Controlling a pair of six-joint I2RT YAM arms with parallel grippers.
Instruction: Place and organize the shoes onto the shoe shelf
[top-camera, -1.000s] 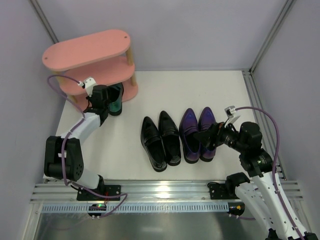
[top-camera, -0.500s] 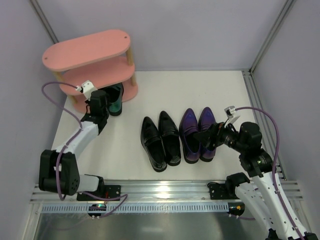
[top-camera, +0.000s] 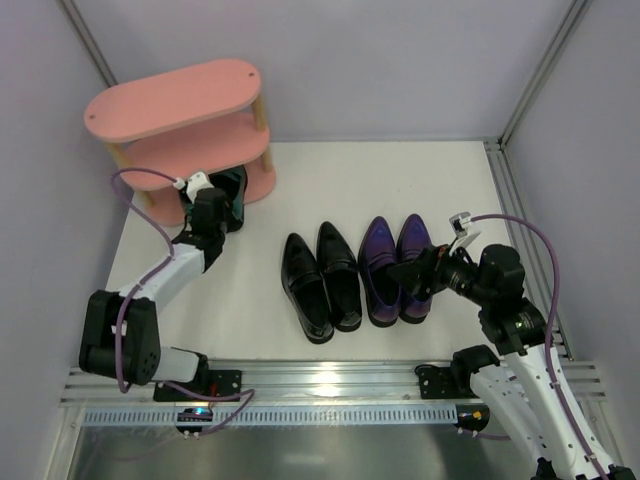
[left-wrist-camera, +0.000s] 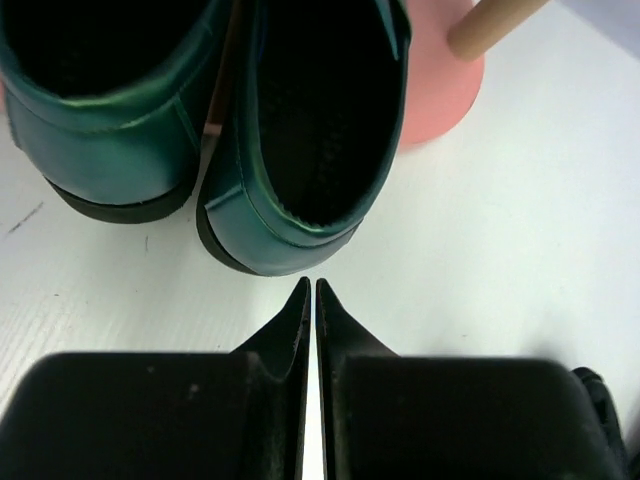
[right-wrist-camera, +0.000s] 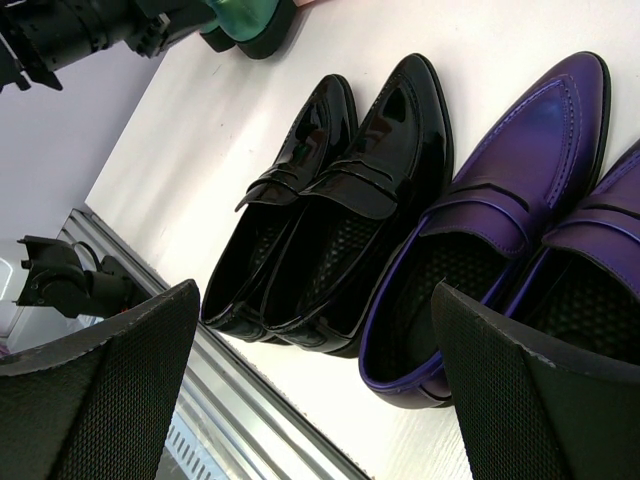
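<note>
The green shoes (left-wrist-camera: 300, 120) sit on the shoe shelf (top-camera: 170, 100)'s bottom board, with the left claw (left-wrist-camera: 308, 300) pinched closed just behind one heel. Right of the shelf, black shoes (top-camera: 320, 280) and purple shoes (top-camera: 392, 265) stand on the counter (top-camera: 450, 190), by the right claw (top-camera: 412, 272), spread wide.

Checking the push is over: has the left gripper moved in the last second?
Yes. Seen from above, the left gripper has shifted right along the front of the pink shelf, behind the teal shoes.
</note>
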